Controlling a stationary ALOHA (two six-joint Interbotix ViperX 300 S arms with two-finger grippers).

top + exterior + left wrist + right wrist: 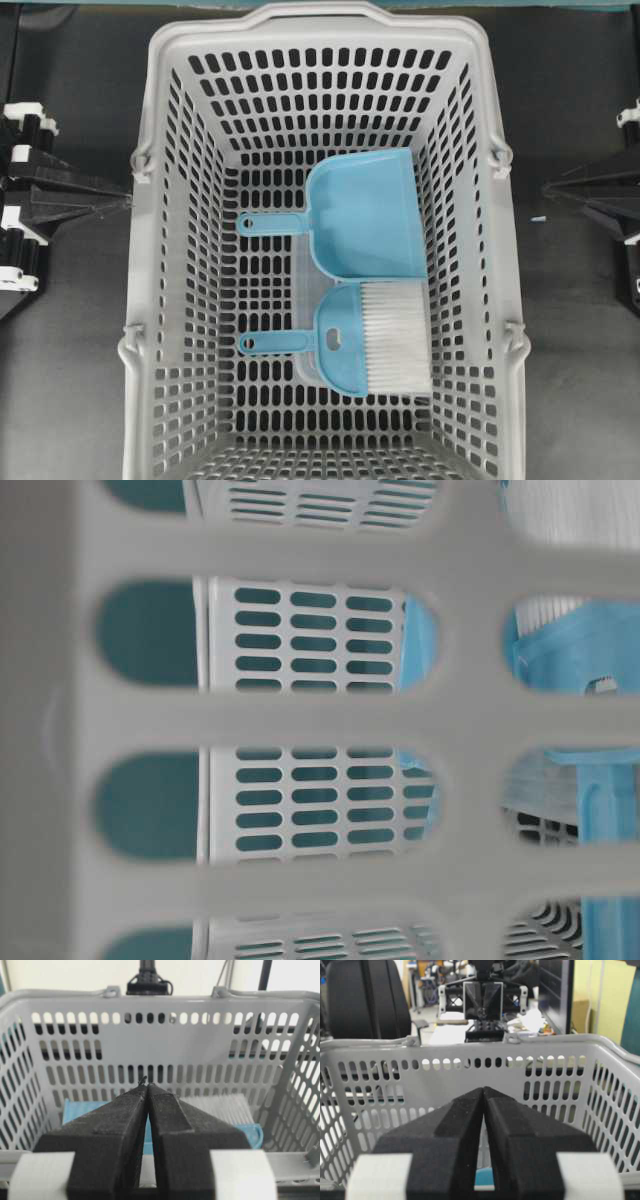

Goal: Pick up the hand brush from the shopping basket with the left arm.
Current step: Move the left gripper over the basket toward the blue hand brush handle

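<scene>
The hand brush (368,345) lies flat on the floor of the shopping basket (160,150), light blue, white bristles to the right, slim handle pointing left. From the left wrist its bristles (225,1107) show low beyond the basket's near wall. My left gripper (127,199) hangs outside the basket's left wall, level with the rim, shut and empty (147,1085). My right gripper (546,189) waits outside the right wall, also shut with nothing in it (484,1089).
A light-blue dustpan (365,212) lies just behind the brush, almost touching it, handle also to the left (82,1110). Tall lattice walls ring both. The table-level view looks through the basket wall (300,715). A small blue scrap (538,217) lies on the dark table at right.
</scene>
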